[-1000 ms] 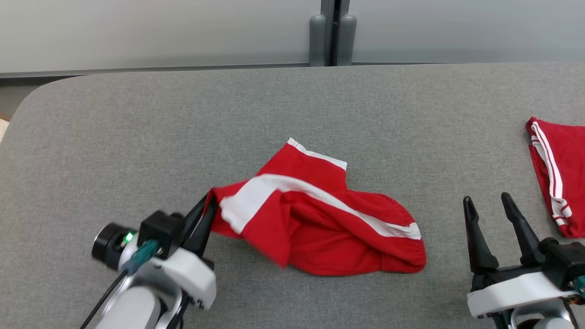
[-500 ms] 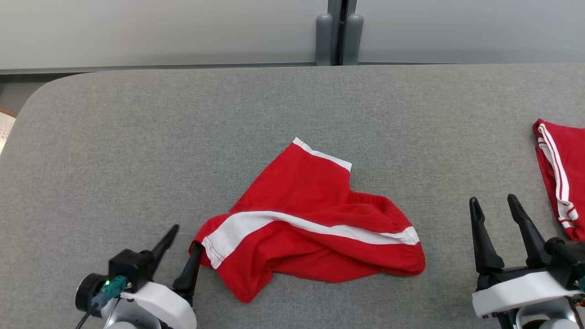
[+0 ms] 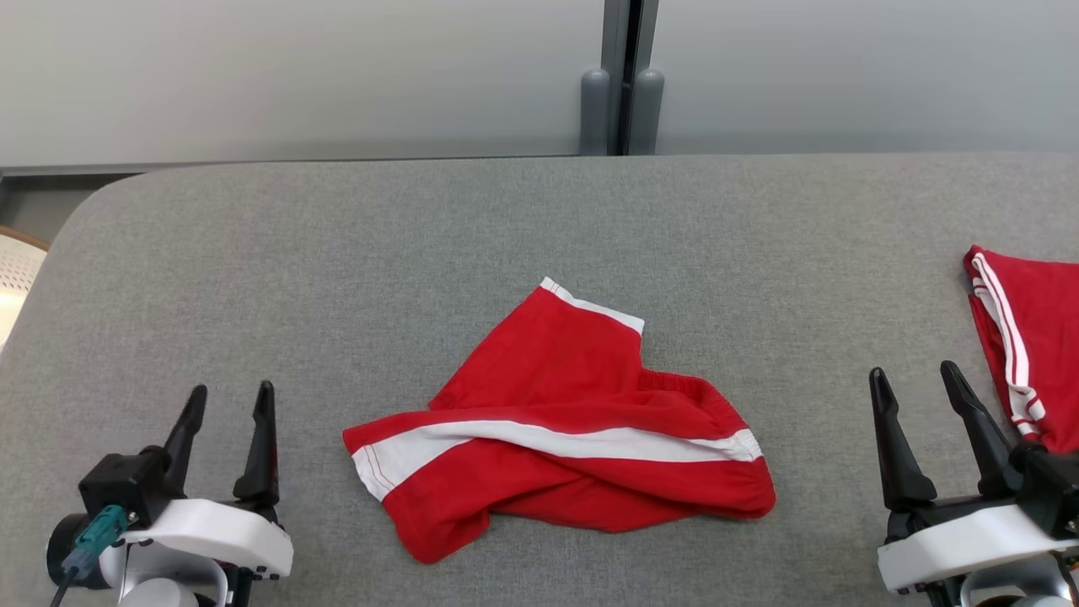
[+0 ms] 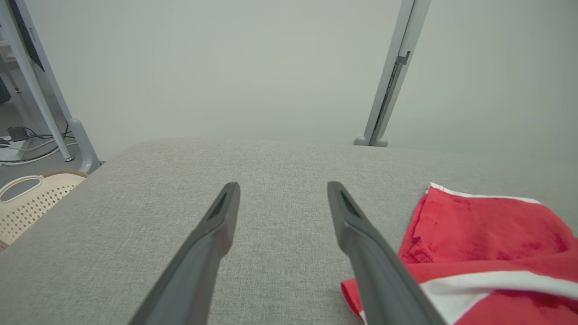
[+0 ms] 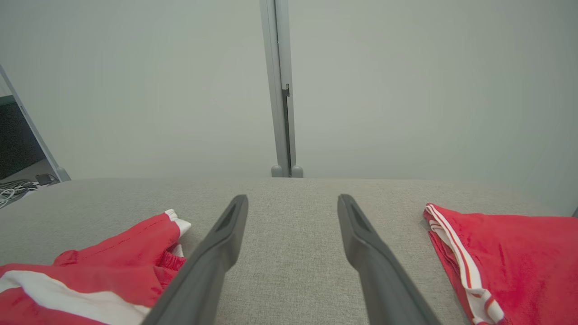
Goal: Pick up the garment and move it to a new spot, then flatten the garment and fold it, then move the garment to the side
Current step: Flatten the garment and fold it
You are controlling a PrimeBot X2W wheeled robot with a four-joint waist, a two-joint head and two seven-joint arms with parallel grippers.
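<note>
Well, left tool (image 3: 232,392): was released and empty, apart from the cloth, which lay at its 3 o'clock.
Right tool (image 3: 913,373): was spread, held nothing, sat at 4 o'clock.
Garment (image 3: 556,438): lay crumpled mid-worktop (image 3: 337,253), white band across.
Done: the move to a new spot looked finished.
Left: flattening, folding, shifting aside.
Second red garment (image 3: 1024,329): lay at the 3 o'clock edge.
</note>
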